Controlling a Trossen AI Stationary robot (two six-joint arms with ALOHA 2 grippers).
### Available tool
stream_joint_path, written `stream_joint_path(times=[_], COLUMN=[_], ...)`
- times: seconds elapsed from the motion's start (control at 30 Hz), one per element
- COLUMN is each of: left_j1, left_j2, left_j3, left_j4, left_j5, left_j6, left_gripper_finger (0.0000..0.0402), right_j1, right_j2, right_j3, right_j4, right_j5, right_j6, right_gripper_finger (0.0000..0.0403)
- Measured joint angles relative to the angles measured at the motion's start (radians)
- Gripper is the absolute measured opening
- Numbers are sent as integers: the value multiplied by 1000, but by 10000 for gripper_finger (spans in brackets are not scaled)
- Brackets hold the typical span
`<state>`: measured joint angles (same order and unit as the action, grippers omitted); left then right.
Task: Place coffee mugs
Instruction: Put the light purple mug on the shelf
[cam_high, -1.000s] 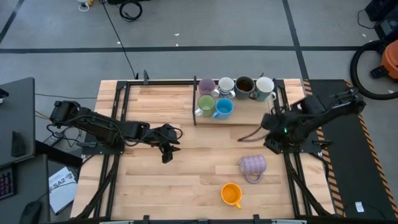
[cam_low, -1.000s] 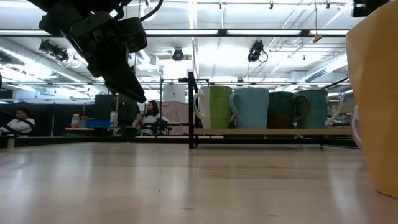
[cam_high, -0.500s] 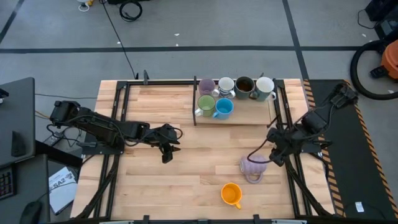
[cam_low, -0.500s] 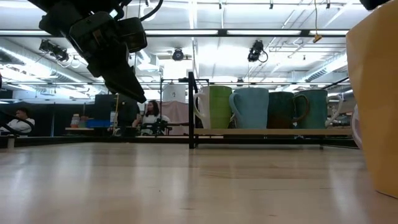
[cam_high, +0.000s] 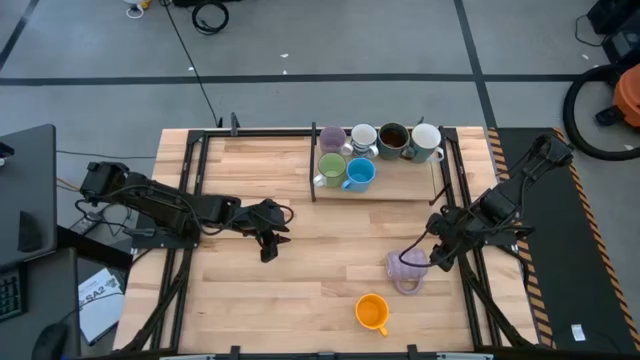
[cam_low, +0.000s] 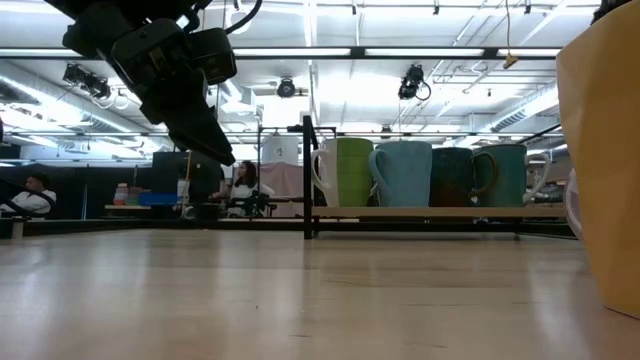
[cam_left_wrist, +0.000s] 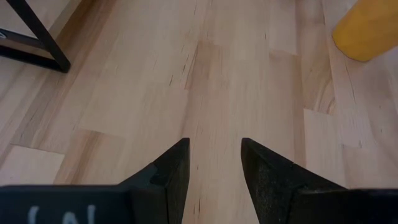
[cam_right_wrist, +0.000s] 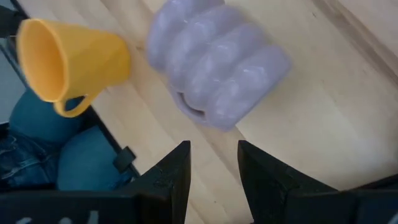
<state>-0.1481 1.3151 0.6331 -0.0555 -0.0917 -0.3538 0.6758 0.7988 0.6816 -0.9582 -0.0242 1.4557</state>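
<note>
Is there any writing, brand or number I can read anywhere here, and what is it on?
None can be read for certain.
Paper on the floor left of the table: dark print, looks like "SA2".
Left pincer body: white marks, cut off by the picture's edge.
Mugs: no writing shows.

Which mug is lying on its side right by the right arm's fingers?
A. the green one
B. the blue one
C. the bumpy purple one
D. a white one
C: the bumpy purple mug lies tipped over on the table next to the right gripper, while green, blue and white stand on the rack.
</note>
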Motion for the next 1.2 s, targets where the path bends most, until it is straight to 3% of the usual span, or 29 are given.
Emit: stream_joint_path(times=[0.3,0.7,1.2], left_j1=[0,0,0], left_j2=[0,0,0], left_j3=[0,0,0], left_j4=[0,0,0], left_j5=[0,0,0], left_j6=[-1,0,-1], left_gripper_finger=[151,151,151], right_j1=[0,-1,-1], right_j2=[1,1,1], right_j3=[-51,-182,-192], right_j4=[25,199,210], right_j5=[-11,6,88], right_j6=[63,92,86], right_gripper_finger=[138,138,138])
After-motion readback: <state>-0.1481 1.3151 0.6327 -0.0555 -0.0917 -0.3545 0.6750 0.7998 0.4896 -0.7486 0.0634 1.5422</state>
